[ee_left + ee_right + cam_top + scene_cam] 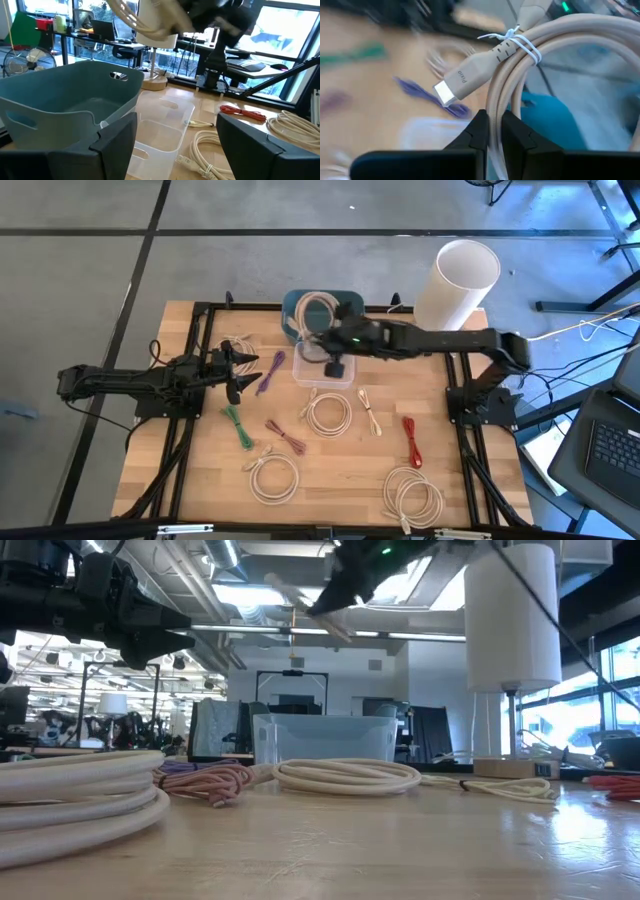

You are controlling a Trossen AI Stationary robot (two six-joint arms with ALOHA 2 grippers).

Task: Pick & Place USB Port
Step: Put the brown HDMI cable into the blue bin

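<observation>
Right gripper (492, 132) was clamped on a coiled beige USB cable (540, 65), fingers pinched tight on the strands; its plug end showed clearly, the rest of the wrist view was blurred. In the high view the cable (316, 313) hung lifted over the blue bin (293, 308), right by the clear container (322, 372); the right gripper (318, 340) itself was hard to make out under the arm. Left gripper (240, 370) sat at the table's left side, fingers spread apart, holding nothing. Low view cut off both arms at the top. Other coils lay on the wooden table (330, 470): white coils (329, 414), a green cable (236, 426), a red cable (411, 441), a purple one (270, 372). Bare table top remained near the front edge, between the coils. White cylinder (458, 280) stood at the back right corner.
</observation>
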